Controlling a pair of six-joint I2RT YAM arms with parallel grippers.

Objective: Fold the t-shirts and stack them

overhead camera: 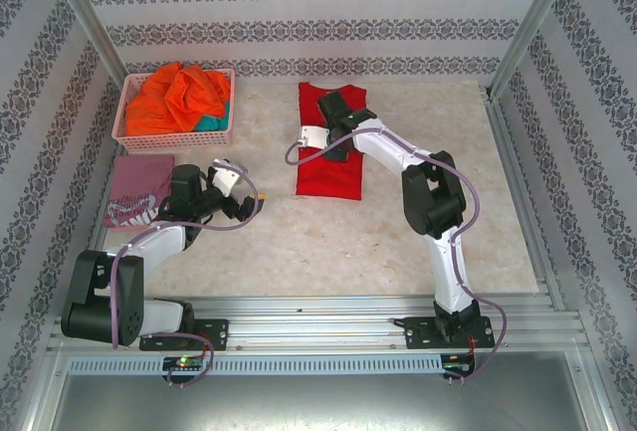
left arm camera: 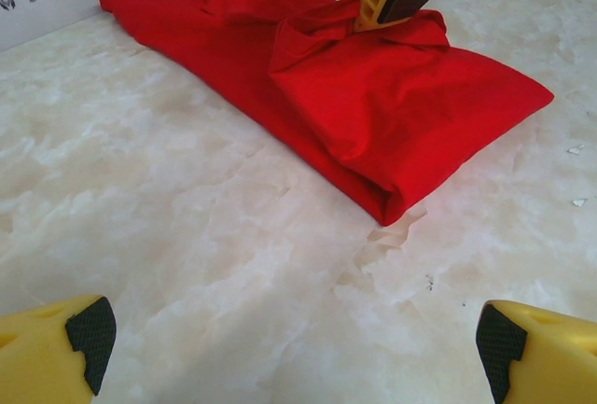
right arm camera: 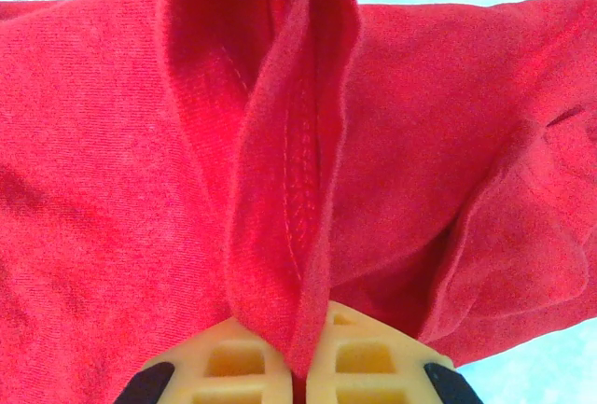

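Upper left, a pink plastic lattice basket [overhead camera: 123, 138] holds a crumpled orange shirt [overhead camera: 171, 99] and, seemingly, a teal shirt [overhead camera: 207, 123]. Right gripper [right arm camera: 303, 369] pinches the bright red cloth t-shirt [overhead camera: 329, 178]; left gripper [left arm camera: 294, 343] spread wide.

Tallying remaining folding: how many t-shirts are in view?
4: red t-shirt mid-table, maroon t-shirt folded at the left, orange t-shirt and teal t-shirt heaped in the pink basket; others may be buried there.

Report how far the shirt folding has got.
Done: the maroon t-shirt looks folded, near the pink basket. In hand: the red t-shirt, partly folded, a stitched edge pinched by the shut right gripper; the left gripper hangs open. Left: orange and teal shirts heaped in that basket, and stacking.
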